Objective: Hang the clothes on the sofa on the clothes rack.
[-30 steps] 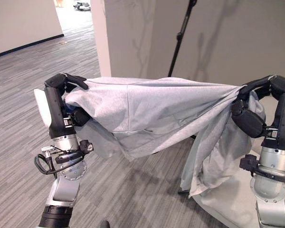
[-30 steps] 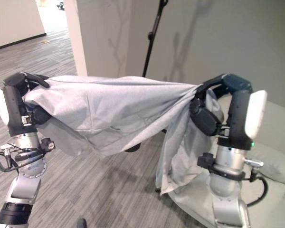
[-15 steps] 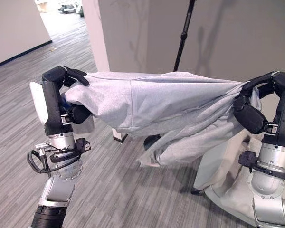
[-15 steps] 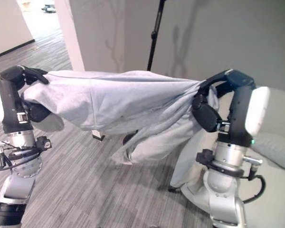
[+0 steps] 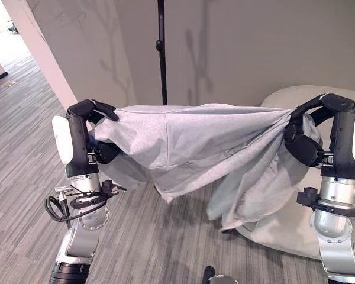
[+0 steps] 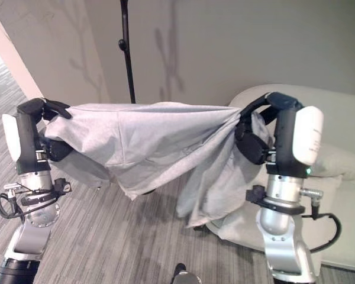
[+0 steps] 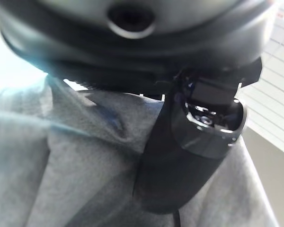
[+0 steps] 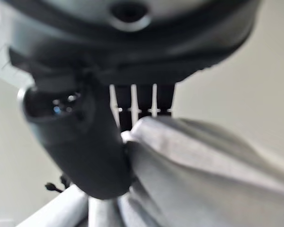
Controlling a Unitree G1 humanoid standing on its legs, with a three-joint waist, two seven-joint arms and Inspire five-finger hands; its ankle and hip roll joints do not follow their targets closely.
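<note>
A light grey garment hangs stretched between my two raised hands, its lower folds sagging toward the floor. My left hand is shut on the garment's left end, fingers curled over the cloth and thumb pressed into it. At the right, my right hand is shut on the other end, pinching bunched cloth against its thumb. Behind the garment a thin black pole of the clothes rack rises against the wall. The pale sofa sits behind my right arm.
A grey wall stands close behind the rack pole. An angled white wall edge runs at the left, with striped grey floor beyond and below it. The sofa's cushion lies just right of my right arm.
The whole view has swung toward the wall, so the camera moved; the sofa now shows behind the right hand and the rack pole sits left of centre. Both hands keep hold of the garment.
</note>
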